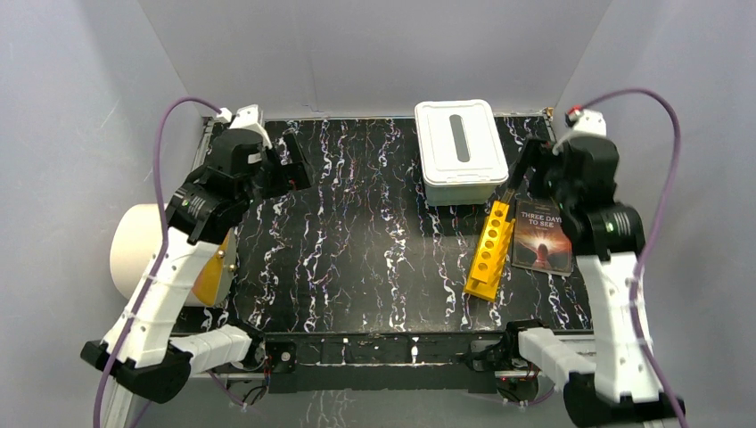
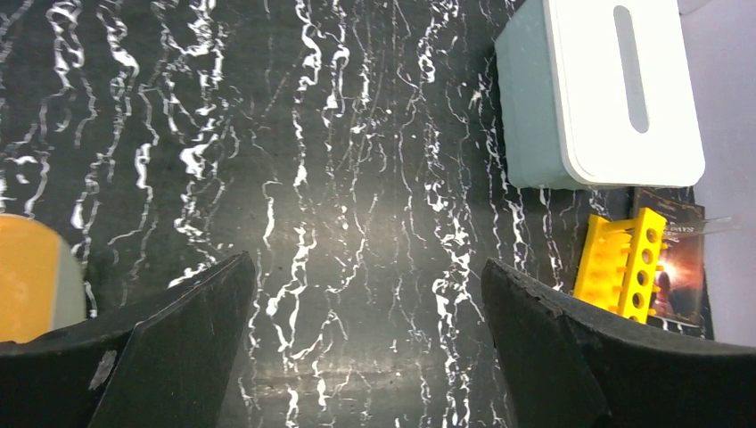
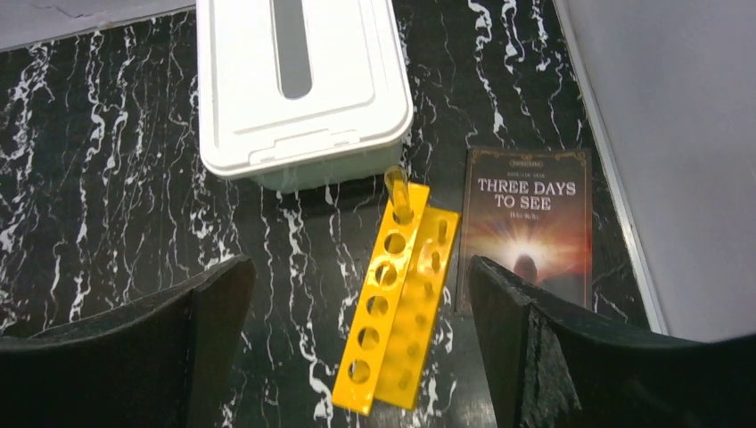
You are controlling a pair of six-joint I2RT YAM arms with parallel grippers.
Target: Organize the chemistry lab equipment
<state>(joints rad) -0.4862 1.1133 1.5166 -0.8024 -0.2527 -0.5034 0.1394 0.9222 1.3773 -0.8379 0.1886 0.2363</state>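
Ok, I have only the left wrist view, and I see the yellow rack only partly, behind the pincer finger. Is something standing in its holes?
Observer: Yes. The right wrist view shows one tube in the end hole of the rack, the hole nearest the white box. The other holes look empty.
Operator: Thank you. And the right pincer, where is it?
Observer: The right pincer hangs open above the rack, with nothing between its fingers.
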